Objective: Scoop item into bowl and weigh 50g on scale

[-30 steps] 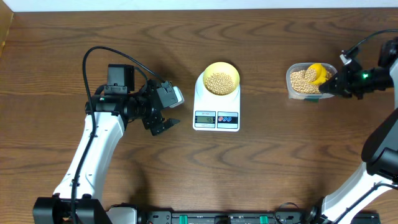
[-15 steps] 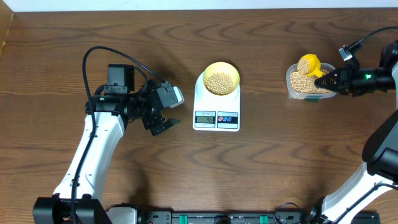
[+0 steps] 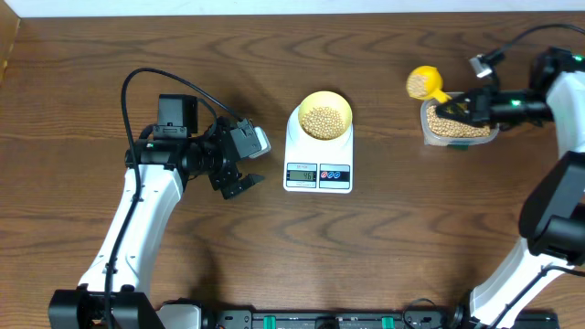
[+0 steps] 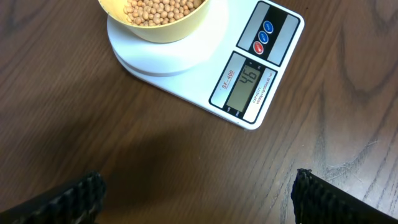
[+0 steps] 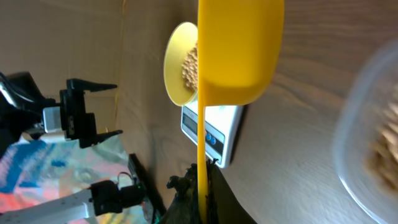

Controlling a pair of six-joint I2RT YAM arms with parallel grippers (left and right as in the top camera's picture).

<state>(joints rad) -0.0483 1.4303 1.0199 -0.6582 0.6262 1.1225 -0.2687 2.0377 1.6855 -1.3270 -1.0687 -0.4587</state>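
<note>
Tan-beige round beans [image 3: 326,120], each pea-sized, fill most of the small pale-yellow shallow round bowl [image 3: 326,97], which sits on the rear part of the flat white digital kitchen scale [image 3: 294,153] near the middle of the dark wooden table [image 3: 384,247]. In the left wrist view the scale's small grey display [image 4: 250,86] reads 46, with three round buttons beside it. More of the same beans lie in a clear rounded-rectangular plastic tub [image 3: 427,130] well to the right of the scale. A bright yellow long-handled plastic scoop [image 3: 421,82] carries a load of beans; its head is just beyond the tub's upper left corner in the overhead view, between tub and bowl but much nearer the tub. The right gripper [image 3: 462,102] is clamped tight on the scoop's handle, above the tub. From the right wrist camera the scoop's underside fills the top of the view, with bowl and scale beyond it. The left gripper [image 3: 239,185] is to the left of the scale, apart from it, its fingers spread wide with nothing between them, pointing toward the scale's front.
</note>
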